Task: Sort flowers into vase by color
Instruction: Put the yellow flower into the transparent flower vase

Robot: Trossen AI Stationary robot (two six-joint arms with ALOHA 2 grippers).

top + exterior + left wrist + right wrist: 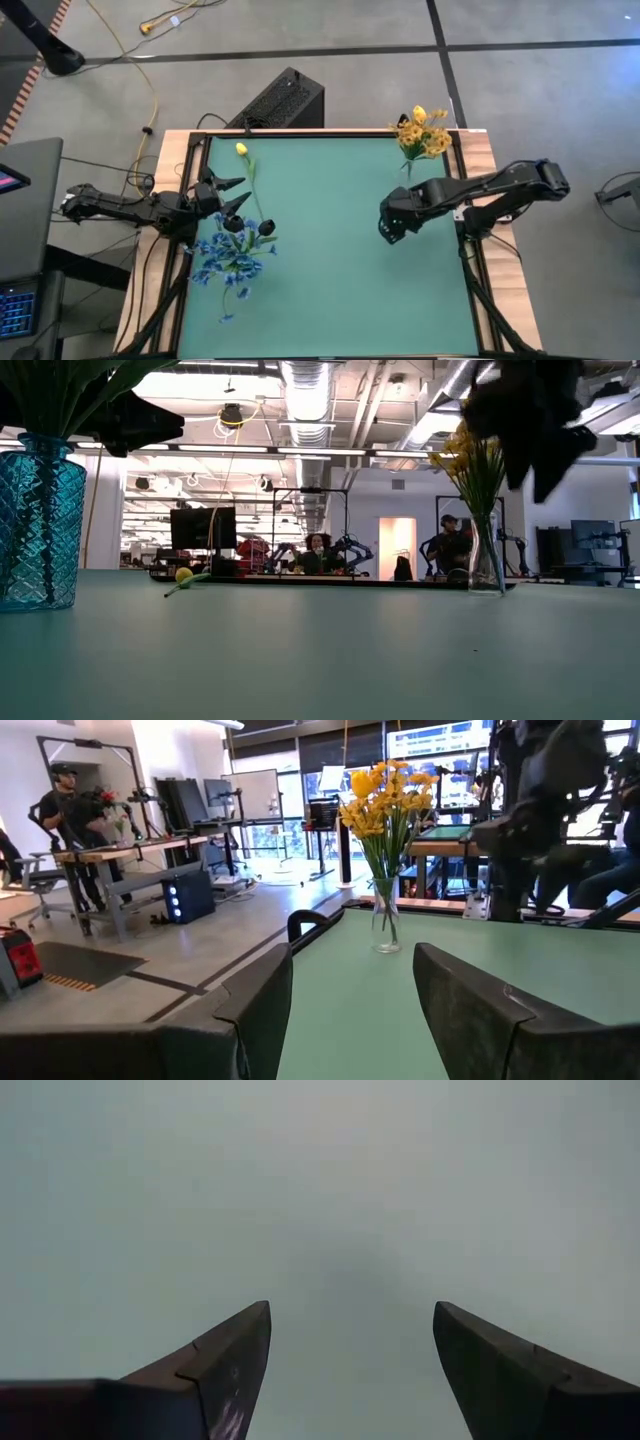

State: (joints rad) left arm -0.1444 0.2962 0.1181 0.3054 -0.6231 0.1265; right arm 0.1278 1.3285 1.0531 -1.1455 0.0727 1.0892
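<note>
One flower is left loose for you: the yellow tulip-like flower (241, 149) lies flat on the green table (330, 250) near its far left corner. Its bud points to the far edge, and its thin stem runs back toward the near side, ending close to the blue vase (40, 525) and its blue flowers (228, 258).

Your left gripper (232, 192) is plainly the nearer one. It hangs just beside the stem, on the left-edge side of it, with its fingers spread and nothing between them. The stem's long axis runs roughly across the line of the fingers, which does not suit a pinch from that side.

Your right gripper (390, 225) hovers over bare table right of centre, well apart from the loose flower. Its fingers (230, 1355) are parted and empty, aimed straight down at the mat. The clear vase (487, 560) of yellow flowers (422, 130), where this flower should go by colour, stands at the far right edge, nearer that arm.

The left gripper sits well above the stem. The left wrist view looks across to the yellow flowers and misses the loose flower altogether. In the low view only the bud and a short run of stem show.
</note>
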